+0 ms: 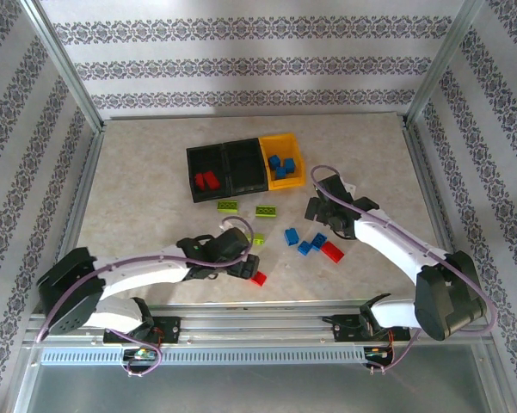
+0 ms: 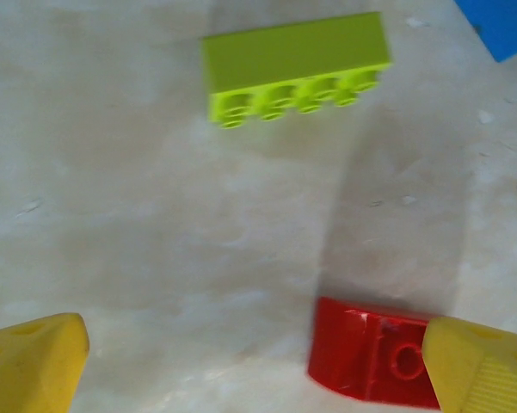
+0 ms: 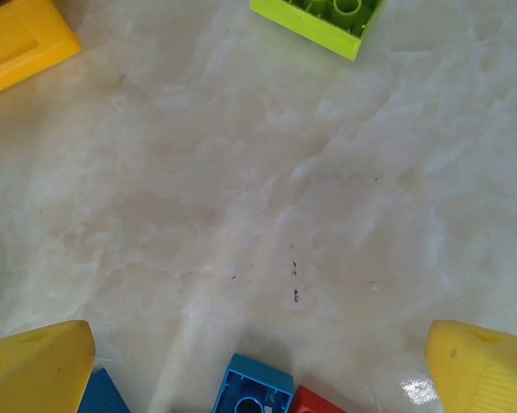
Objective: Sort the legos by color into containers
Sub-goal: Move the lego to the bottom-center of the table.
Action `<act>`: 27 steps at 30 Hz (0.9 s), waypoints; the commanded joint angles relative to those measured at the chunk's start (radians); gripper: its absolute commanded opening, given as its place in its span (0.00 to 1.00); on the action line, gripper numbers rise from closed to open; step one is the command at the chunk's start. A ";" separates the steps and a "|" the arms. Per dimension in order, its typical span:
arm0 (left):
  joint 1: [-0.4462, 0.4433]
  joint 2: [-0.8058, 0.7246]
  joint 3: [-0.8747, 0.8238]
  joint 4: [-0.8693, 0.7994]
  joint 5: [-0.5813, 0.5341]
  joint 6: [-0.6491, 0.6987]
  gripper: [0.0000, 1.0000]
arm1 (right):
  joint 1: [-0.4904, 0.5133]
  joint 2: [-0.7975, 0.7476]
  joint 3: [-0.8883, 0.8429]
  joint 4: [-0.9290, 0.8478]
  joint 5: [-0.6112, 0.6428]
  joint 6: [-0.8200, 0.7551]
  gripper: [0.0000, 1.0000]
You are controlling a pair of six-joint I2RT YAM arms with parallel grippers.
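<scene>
Partly sorted: red legos (image 1: pixel 206 181) lie in the left black bin (image 1: pixel 190 172) and blue ones (image 1: pixel 281 165) in the yellow bin (image 1: pixel 280 138), while other bricks (image 1: pixel 267 210) lie loose on the table (image 1: pixel 138 215). Left gripper (image 2: pixel 258 348) is spread wide, with one finger (image 2: pixel 477 370) just beside a red brick (image 2: pixel 370 361). Right gripper (image 3: pixel 258 344) is wide and empty.

the top camera looks down from behind; both wrist cameras face the same table (image 1: pixel 155 232) close up.
</scene>
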 commanded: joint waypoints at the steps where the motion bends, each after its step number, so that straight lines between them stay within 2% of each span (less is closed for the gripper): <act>1: -0.053 0.066 0.078 -0.020 -0.031 0.045 1.00 | -0.006 -0.024 -0.018 -0.009 0.024 0.024 0.98; 6: -0.100 0.160 0.146 -0.063 0.010 0.109 1.00 | -0.009 -0.030 -0.023 -0.004 0.019 0.025 0.98; 10: -0.110 0.202 0.155 -0.112 0.036 0.109 1.00 | -0.009 -0.031 -0.025 0.003 0.016 0.029 0.98; 20: -0.130 0.229 0.131 -0.213 -0.068 0.035 1.00 | -0.009 -0.021 -0.026 0.014 0.006 0.037 0.98; 27: -0.127 0.185 0.103 -0.337 -0.142 -0.019 0.98 | -0.009 -0.021 -0.024 0.017 0.001 0.038 0.98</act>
